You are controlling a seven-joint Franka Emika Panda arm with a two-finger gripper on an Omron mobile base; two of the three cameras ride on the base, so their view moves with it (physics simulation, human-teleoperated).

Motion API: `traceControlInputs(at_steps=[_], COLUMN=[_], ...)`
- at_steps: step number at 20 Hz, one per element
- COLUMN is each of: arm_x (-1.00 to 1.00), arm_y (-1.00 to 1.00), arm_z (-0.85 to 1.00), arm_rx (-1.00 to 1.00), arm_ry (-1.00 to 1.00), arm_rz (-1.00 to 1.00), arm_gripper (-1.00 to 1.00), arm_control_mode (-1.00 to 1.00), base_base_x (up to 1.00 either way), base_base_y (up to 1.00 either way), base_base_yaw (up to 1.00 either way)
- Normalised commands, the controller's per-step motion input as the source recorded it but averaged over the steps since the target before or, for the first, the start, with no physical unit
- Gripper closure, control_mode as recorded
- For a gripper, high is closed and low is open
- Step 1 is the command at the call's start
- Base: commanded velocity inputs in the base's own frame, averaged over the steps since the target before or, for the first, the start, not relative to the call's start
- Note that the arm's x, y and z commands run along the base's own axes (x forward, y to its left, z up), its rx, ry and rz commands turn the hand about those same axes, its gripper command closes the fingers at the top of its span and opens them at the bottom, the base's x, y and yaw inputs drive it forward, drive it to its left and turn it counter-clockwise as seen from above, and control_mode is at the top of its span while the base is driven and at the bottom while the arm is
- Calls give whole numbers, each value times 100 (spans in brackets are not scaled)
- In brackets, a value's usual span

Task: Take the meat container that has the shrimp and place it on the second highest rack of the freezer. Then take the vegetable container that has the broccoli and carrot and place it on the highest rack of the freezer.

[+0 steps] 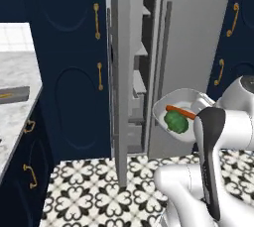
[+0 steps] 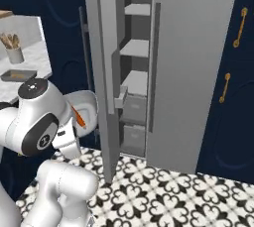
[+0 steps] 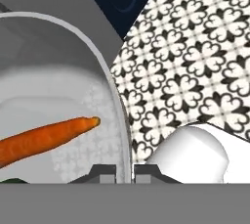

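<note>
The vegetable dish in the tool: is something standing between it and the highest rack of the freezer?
Nothing visible blocks it. The tool is shut on the rim of the white dish with the broccoli and carrot. The freezer door stands open, and the highest rack looks bare.

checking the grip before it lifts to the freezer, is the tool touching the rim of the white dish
Touching. In the hand view the tool is shut on the rim of the white dish, one fingertip on each side of the thin wall, with no gap visible.
</note>
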Motion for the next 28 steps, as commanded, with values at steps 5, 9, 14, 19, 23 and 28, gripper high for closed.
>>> traceControlInputs(at_steps=[5,9,14,19,23,28], arm_x=[0,0,0,0,0,0], arm_y=[0,0,0,0,0,0], arm_z=[0,0,0,0,0,0], arm_rx=[0,0,0,0,0,0], arm_ry=[0,0,0,0,0,0], arm_rz=[0,0,0,0,0,0], arm_gripper=[100,100,100,100,100,100], arm_control_mode=[100,100,100,100,100,100], base_base_x=[90,100,59,59,89,31], base_base_y=[-35,-24,-54,-50,-11,6], base_base_yaw=[-29,-6,0,0,0,0])
